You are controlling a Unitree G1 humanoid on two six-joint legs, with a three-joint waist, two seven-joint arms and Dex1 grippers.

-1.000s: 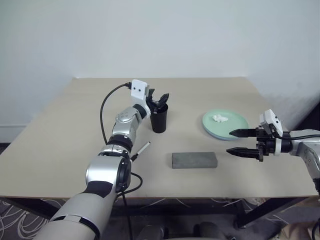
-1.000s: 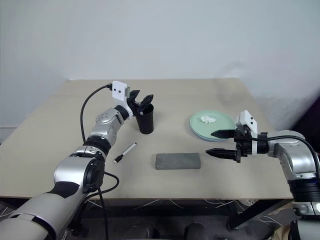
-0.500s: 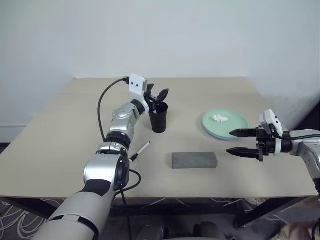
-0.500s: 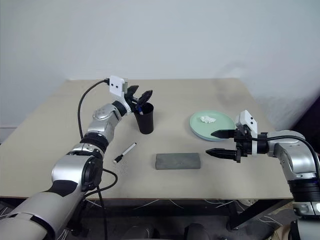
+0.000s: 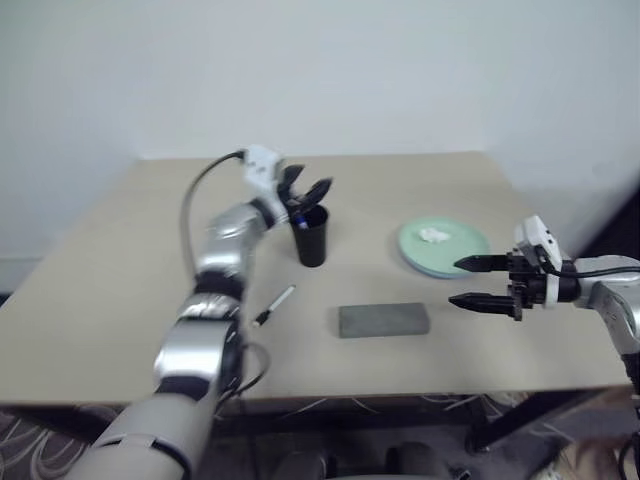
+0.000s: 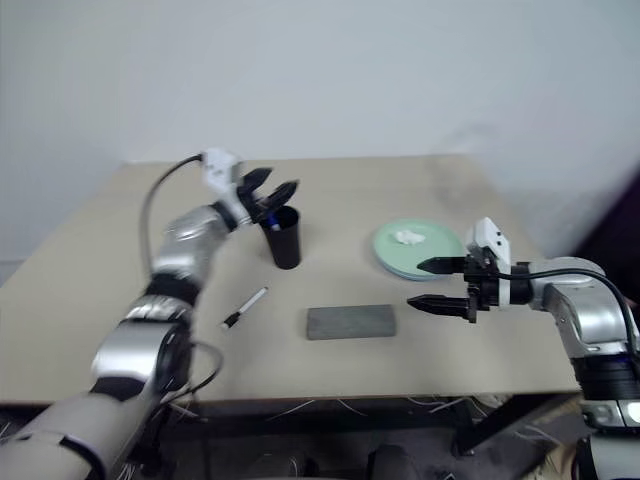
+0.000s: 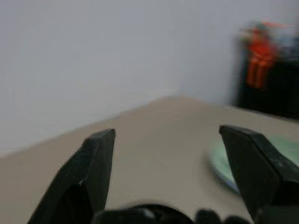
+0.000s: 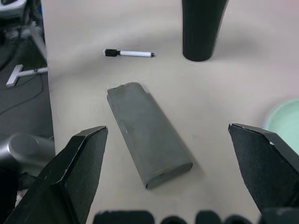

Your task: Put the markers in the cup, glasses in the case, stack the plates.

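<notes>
Left pincer (image 5: 305,187) gapes empty just above the tapered black cup (image 5: 311,234) holding a blue-capped marker; right pincer (image 5: 466,283), wide, hovers beside the closed matte grey case (image 5: 384,320) on the desk (image 5: 120,270).

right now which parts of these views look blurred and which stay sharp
Head views: the left arm and left gripper over the cup are smeared, the right gripper is crisp. Left wrist view: soft throughout. Right wrist view: case and marker sharp.
</notes>
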